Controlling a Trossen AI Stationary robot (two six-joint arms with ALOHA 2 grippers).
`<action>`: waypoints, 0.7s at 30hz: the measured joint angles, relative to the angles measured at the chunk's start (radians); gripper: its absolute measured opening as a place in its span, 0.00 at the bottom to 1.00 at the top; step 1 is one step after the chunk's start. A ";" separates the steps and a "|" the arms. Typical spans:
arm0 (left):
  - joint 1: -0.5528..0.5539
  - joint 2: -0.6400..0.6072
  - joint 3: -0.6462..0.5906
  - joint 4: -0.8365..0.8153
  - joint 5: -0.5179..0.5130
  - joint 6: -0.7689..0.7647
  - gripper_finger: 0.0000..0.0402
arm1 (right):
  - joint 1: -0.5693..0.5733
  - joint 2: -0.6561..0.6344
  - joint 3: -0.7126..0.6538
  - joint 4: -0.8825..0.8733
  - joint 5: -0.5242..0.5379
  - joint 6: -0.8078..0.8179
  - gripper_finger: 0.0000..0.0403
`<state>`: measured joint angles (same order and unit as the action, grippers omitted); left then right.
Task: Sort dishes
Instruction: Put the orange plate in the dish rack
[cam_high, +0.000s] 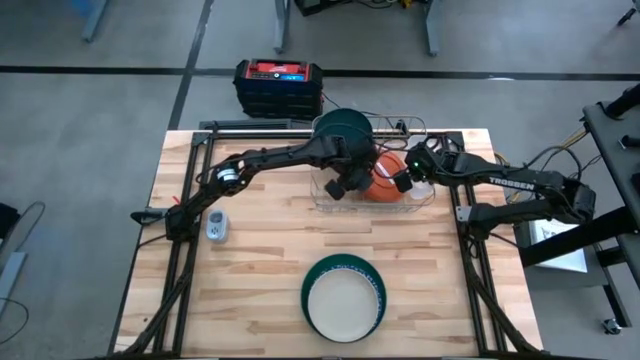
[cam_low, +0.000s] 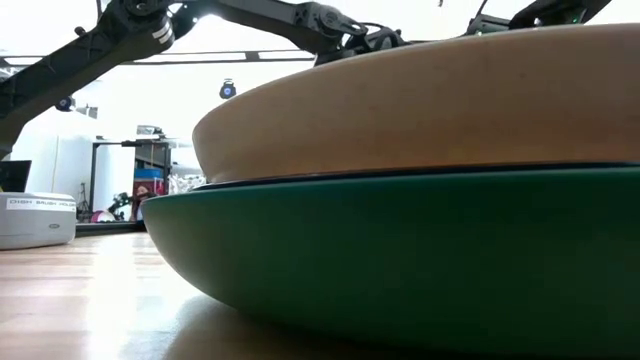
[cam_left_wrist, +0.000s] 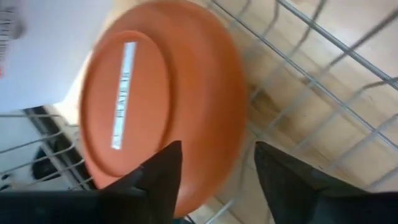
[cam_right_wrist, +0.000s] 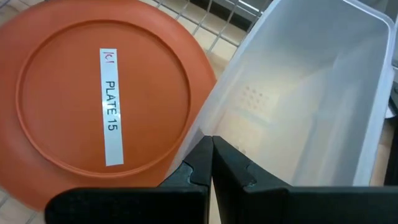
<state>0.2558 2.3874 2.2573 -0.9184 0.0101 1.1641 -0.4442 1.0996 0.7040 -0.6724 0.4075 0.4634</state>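
Observation:
An orange plate (cam_high: 388, 186) stands on edge in the silver wire rack (cam_high: 328, 203) at the table's far middle, its labelled underside (cam_right_wrist: 109, 99) facing my right gripper. A dark green dish (cam_high: 343, 128) sits at the rack's far end. My left gripper (cam_left_wrist: 217, 152) is open at the plate's left side, its fingers on either side of the plate's rim (cam_left_wrist: 233, 143); whether they touch it, I cannot tell. My right gripper (cam_right_wrist: 211, 142) is shut beside the plate, at a clear plastic tray (cam_right_wrist: 311, 93). A white plate lies on a green plate (cam_high: 343, 297) near the table's near edge. My right gripper is shut on the clear plastic tray's thin wall, at its upper edge (cam_right_wrist: 214, 118) right beside the orange plate. The wall is pinched between the two fingers. The tray stays in the rack.
A small white device (cam_high: 217, 226) lies on the table's left side. A black and red box (cam_high: 278, 85) stands on the floor beyond the far edge. The green and white plate stack (cam_low: 420, 250) fills the low view. Bare wood lies between the rack and that stack.

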 joint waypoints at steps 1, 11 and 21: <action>0.000 0.000 -0.007 0.000 0.000 0.008 0.50 | 0.000 0.000 0.000 0.000 -0.001 0.000 0.00; 0.000 -0.001 -0.126 0.179 -0.009 0.034 0.56 | 0.000 -0.001 0.000 0.000 -0.003 -0.005 0.00; -0.004 -0.002 -0.196 0.369 -0.164 -0.017 0.49 | -0.002 0.000 0.000 0.001 0.000 -0.005 0.00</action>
<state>0.2520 2.3856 2.0609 -0.5491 -0.1544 1.1470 -0.4458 1.0992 0.7040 -0.6716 0.4072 0.4580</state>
